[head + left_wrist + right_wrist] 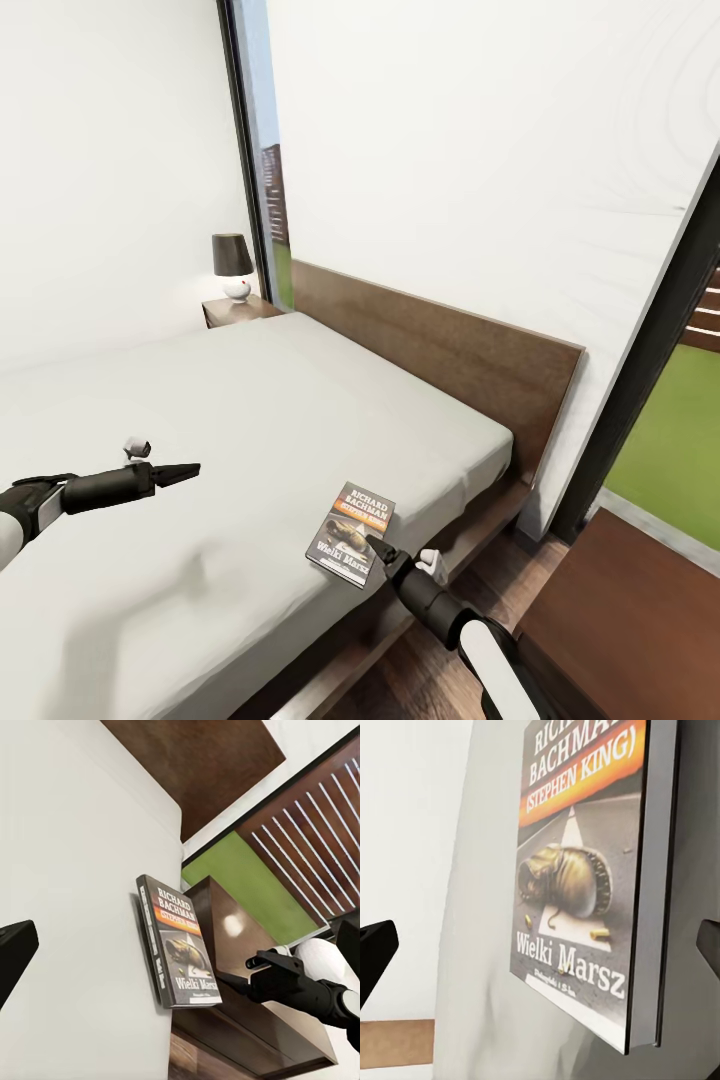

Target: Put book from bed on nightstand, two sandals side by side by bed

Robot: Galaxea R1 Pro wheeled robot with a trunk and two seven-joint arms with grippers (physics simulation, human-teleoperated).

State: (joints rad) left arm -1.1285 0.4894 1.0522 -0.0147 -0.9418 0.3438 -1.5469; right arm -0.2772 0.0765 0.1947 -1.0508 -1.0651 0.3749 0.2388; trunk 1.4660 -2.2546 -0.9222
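The book point(352, 534) lies flat on the light-grey mattress near the bed's point(300, 420) near-side edge, toward the headboard; its dark cover has an orange band. My right gripper point(379, 549) is open at the book's lower corner. In the right wrist view the book point(585, 870) sits between the widely spread fingertips. My left gripper point(188, 470) hovers open over the middle of the mattress, well left of the book and holding nothing. A nightstand point(625, 610) stands at the lower right beside the bed. The sandals are out of view.
A second nightstand point(236, 310) with a dark-shaded lamp point(232, 264) stands at the bed's far side. A small white gadget point(137, 447) is mounted on my left arm. The dark wooden headboard point(440, 360) backs onto the white wall. A black-framed window point(660, 350) shows lawn.
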